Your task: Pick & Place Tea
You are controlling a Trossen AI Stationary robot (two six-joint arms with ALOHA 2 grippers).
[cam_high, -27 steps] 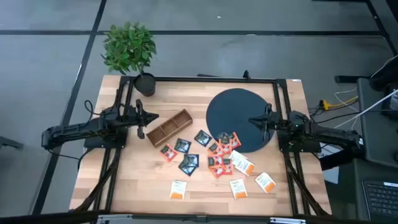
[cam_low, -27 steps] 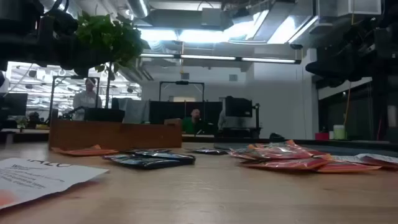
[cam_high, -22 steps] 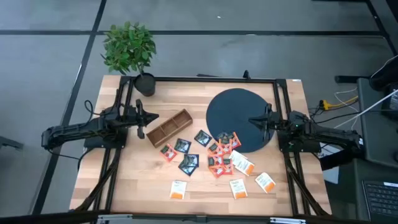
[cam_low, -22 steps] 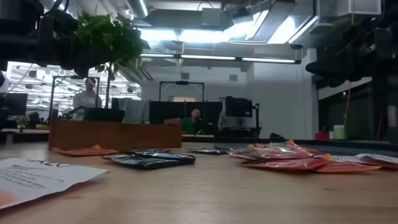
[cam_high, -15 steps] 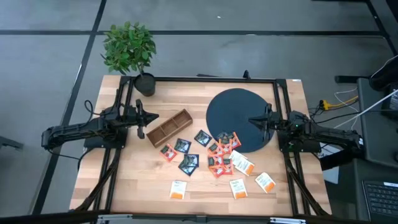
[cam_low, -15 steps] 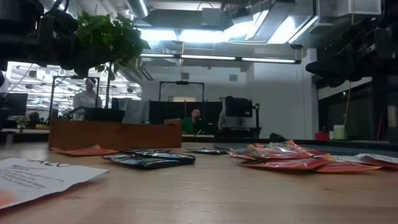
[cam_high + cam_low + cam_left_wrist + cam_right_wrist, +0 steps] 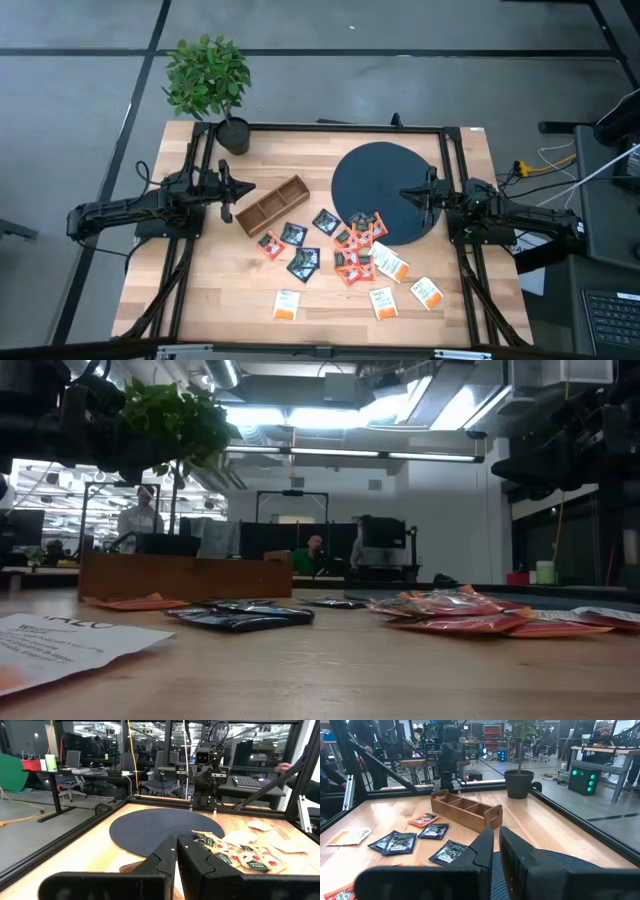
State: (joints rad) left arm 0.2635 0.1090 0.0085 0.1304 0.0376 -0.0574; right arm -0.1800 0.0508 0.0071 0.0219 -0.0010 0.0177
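The tea sachets (image 7: 345, 255) lie flat and scattered on the table's middle and near part. Dark ones (image 7: 303, 263) are toward the left, red-orange ones (image 7: 358, 240) are piled by the disc's near edge, and white ones (image 7: 383, 302) lie nearest. The low view shows them flat on the wood: a white sachet (image 7: 70, 640), dark sachets (image 7: 240, 615) and red sachets (image 7: 470, 618). My left gripper (image 7: 245, 190) (image 7: 177, 840) hangs shut beside the left end of the wooden box (image 7: 272, 205). My right gripper (image 7: 405, 195) (image 7: 496, 831) is shut above the dark round disc (image 7: 385, 190).
A potted plant (image 7: 208, 75) stands at the far left corner, and its pot (image 7: 519, 782) shows in the right wrist view. A black frame (image 7: 455, 180) runs along the table's edges. People sit and stand in the room (image 7: 315, 550) beyond the table.
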